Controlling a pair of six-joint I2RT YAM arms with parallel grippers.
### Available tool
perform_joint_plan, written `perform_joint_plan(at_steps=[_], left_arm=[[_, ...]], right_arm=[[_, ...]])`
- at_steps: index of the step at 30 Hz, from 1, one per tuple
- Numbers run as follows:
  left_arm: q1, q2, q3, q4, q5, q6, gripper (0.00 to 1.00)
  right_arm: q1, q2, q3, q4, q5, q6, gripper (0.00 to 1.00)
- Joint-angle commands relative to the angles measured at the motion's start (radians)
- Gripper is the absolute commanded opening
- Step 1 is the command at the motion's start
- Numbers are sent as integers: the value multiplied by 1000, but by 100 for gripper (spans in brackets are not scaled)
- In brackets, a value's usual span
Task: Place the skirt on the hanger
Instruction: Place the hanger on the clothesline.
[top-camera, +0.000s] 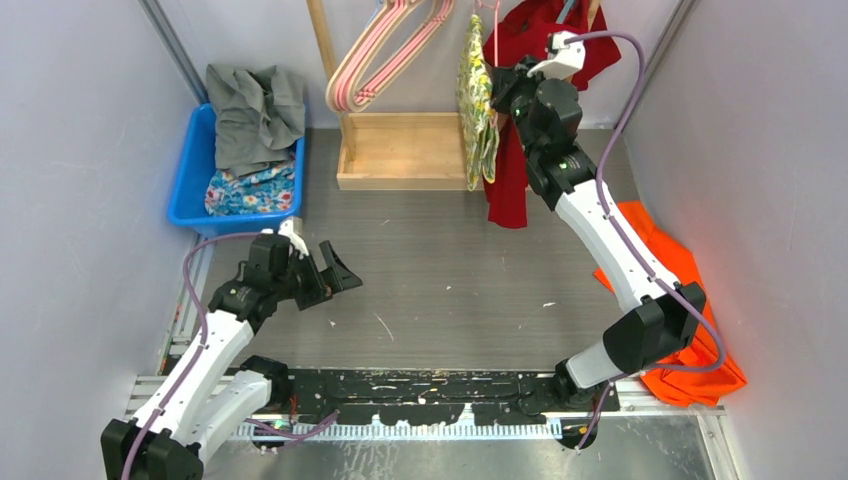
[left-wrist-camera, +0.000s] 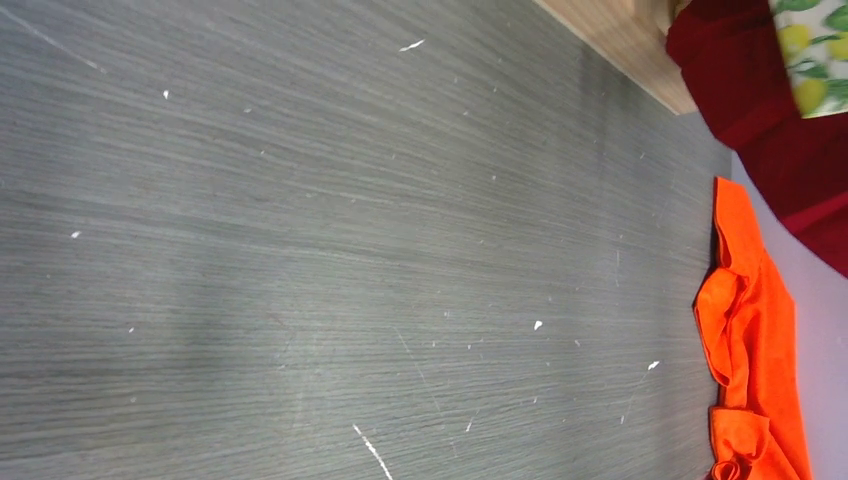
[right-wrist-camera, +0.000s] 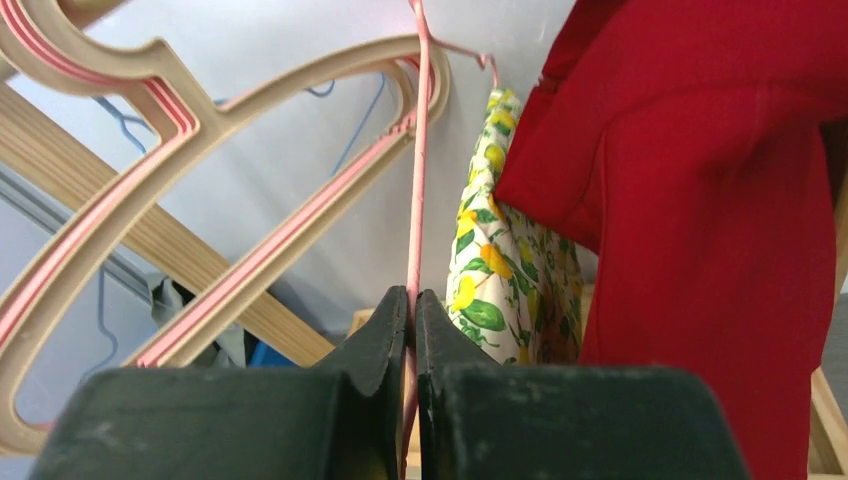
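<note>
Between the closed jaws of the right gripper runs a thin pink wire hanger, pinched and rising straight up out of the wrist view; just to that gripper's right the lemon-print skirt hangs from the wire's upper part, draping down past the fingertips; further right hangs a red garment, and to the gripper's left are the beige-and-pink hangers. Judging by this, the main part of the job looks done, since the skirt seems to be carried by the hanger and not by the table; how squarely it sits on the wire cannot be told, nor whether the hook is over the rack. What likely remains is to check it is settled and let go. Well away, the left gripper is low over bare table, jaws spread and holding nothing.
</note>
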Motion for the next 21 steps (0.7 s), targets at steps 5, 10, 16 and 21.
perform_joint_plan(at_steps=[5,10,16,21], left_arm=[[-3,18,107,-4,-22,23,94],[-2,36,168,-40,-65,41,95],[7,130,305,-91,-149,68,100],[77,202,435,-125,-244,88,100]], right_arm=[[-3,-88,-57,63,-37,22,10],[-3,-179,-71,6,-25,19,50],[-3,-379,-76,-224,-9,11,65],[-3,-613,-210,-394,5,63,67]])
